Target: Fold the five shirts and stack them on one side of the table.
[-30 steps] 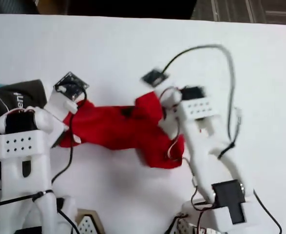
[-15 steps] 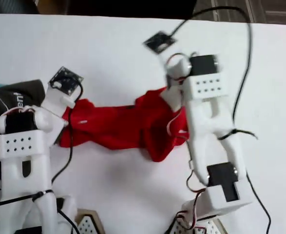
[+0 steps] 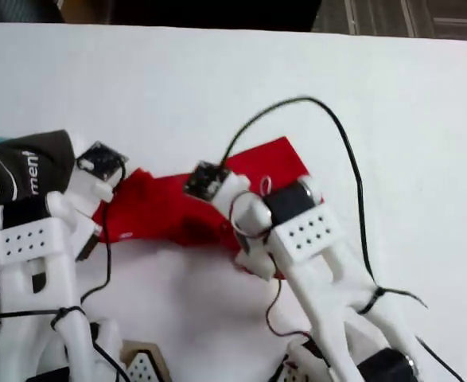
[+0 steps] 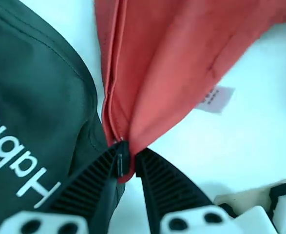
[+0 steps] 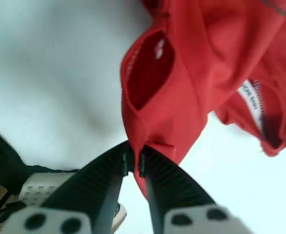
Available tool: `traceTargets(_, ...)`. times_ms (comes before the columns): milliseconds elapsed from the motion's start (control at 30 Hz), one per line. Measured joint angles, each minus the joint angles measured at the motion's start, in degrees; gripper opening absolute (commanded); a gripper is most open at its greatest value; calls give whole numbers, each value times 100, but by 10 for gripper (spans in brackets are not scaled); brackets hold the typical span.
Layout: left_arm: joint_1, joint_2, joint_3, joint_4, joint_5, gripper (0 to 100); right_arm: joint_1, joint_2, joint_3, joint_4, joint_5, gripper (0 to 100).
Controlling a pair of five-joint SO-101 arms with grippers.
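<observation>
Red shirt (image 3: 165,211) lay bunched across the middle of the white tabletop (image 3: 217,79), strung out btwn the two arms, w/ one flat corner poking toward the far side. L gripper (image 4: 128,163) was clamped on a folded edge of the red fabric at the shirt's left end, jaws nearly meeting w/ only cloth btwn them. R gripper (image 5: 133,163) was likewise pinched down on a fold in the shirt's right part, just beside an opening in the cloth (sleeve or neck hole, couldn't tell which). White care label (image 4: 215,97) stuck out from the shirt's edge near the L gripper. Black shirt (image 3: 34,163) w/ white print sat at the tabletop's left edge, right up against the red shirt's end by the L gripper. Black cable (image 3: 340,143) arched up from the right arm over the red shirt and tabletop.
</observation>
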Motion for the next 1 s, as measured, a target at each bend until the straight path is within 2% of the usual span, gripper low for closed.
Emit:
traceTargets(100, 9, 0, 158, -202, -35, 24, 70, -158, 316, -35, -9, 224)
traceTargets(167, 0, 0, 202, -281, -44, 24, 62, -202, 378, -35, 0, 289)
traceTargets(367, 9, 0, 237, -316, -53, 24, 167, -413, 396, 141, 0, 258)
traceTargets(467, 9, 0, 237, -316, -53, 24, 598, -545, 519, -167, 0, 250)
traceTargets(567, 9, 0, 237, -316, -53, 24, 1248, -475, 765, -949, 0, 248)
traceTargets(633, 9, 0, 237, -316, -53, 24, 1565, -123, 774, -1530, -53, 248)
traceTargets(767, 9, 0, 237, -316, -53, 24, 2066, 1011, 484, -2303, -624, 251)
traceTargets(1000, 9, 0, 237, -316, -53, 24, 2154, 3543, -1565, -1855, -1222, 251)
